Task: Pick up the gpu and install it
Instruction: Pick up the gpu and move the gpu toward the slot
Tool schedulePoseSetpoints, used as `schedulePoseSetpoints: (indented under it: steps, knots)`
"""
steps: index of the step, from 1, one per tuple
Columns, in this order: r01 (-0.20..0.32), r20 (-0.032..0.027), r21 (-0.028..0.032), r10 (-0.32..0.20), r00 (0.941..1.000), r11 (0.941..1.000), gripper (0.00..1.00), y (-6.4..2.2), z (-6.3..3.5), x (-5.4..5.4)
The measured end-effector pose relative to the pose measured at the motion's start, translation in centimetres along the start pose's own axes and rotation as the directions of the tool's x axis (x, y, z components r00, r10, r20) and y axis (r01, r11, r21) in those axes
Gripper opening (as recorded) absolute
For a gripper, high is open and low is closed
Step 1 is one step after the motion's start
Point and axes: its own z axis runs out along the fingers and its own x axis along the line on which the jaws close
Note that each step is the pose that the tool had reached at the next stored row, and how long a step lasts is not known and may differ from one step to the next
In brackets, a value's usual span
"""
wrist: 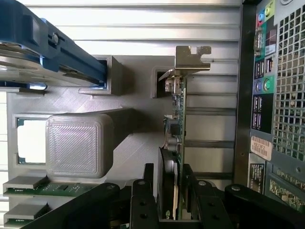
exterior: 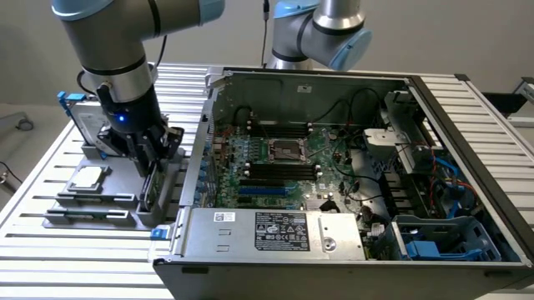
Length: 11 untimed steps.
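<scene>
The task was barely under way. The gpu [exterior: 151, 190] stood on edge in the grey holder [exterior: 162, 215] on the desk [exterior: 84, 262], at the left of the exterior frame. It sat outside the open computer case [exterior: 317, 73], neither lifted nor installed. The arm hung upright over the holder. Its end effector [exterior: 150, 165] straddled the card, fingers [wrist: 143, 195] apart on either side and clear of the shroud, not clamped.

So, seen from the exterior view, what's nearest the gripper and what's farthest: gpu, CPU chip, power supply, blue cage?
1. gpu, upright, straddled by the gripper.
2. CPU chip, on the holder, exterior view's left.
3. power supply, front of the case.
4. blue cage, exterior view's far right.
</scene>
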Motion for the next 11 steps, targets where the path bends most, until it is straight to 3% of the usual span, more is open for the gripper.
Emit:
schedulePoseSetpoints:
  steps: [11]
  knots:
    - [0.0,-0.0001,0.0019,0.0,1.0,1.0,0.36,0.0,0.19,-0.27]
